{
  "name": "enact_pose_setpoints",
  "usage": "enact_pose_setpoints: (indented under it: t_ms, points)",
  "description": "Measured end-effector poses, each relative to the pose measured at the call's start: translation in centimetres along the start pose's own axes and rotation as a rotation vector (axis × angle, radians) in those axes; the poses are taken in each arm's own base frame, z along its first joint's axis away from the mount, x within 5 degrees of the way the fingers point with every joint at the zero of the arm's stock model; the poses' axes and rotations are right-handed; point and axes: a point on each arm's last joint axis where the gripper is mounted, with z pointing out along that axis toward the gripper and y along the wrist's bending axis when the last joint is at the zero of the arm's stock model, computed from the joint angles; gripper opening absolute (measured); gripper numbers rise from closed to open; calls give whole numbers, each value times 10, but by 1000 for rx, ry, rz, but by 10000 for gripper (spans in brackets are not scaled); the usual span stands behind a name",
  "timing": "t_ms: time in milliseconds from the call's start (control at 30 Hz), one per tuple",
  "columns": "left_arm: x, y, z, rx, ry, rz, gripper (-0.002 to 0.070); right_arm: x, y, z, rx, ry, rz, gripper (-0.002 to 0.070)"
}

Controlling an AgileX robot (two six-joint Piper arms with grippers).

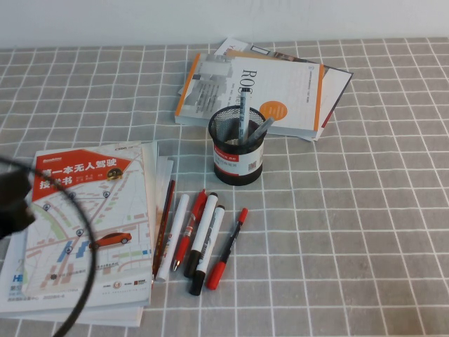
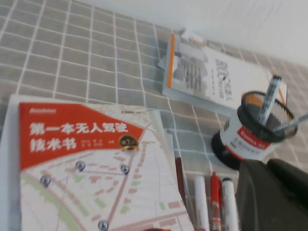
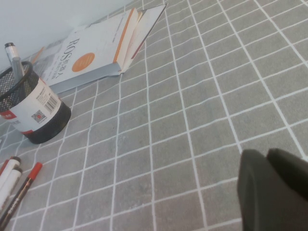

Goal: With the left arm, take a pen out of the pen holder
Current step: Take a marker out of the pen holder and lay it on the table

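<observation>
Pens (image 1: 242,112) stand in the pen holder (image 1: 237,165) mid-frame, so we must open our clenched left gripper (image 2: 267,168), at left edge, first; closed right gripper (image 3: 266,156) sits over the tablecloth (image 3: 192,96).

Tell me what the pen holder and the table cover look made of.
Pen holder: black mesh, likely metal, see-through grid of holes, paper-like label band. Table cover: probably matte cloth or vinyl, grey with printed white grid. Left gripper hangs above the left book stack; right gripper above bare cover.
</observation>
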Motion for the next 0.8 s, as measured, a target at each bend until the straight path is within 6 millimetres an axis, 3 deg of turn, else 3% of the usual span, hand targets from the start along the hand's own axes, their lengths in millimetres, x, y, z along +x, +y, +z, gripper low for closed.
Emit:
enact_pose_setpoints:
  t_ms: [167,300,400,533,800]
  points:
    - [-38,-12,37,143,142,166,-4,0,0,0,0,0,0,-13]
    - [-72,-27,69,244,151,311,-3,0,0,0,0,0,0,-13]
    - [-83,-42,93,309,146,444,-3,0,0,0,0,0,0,-13]
    - [-86,-60,134,353,125,550,-3,0,0,0,0,0,0,-13]
    - [-78,-62,210,356,147,346,22,0,0,0,0,0,0,-13]
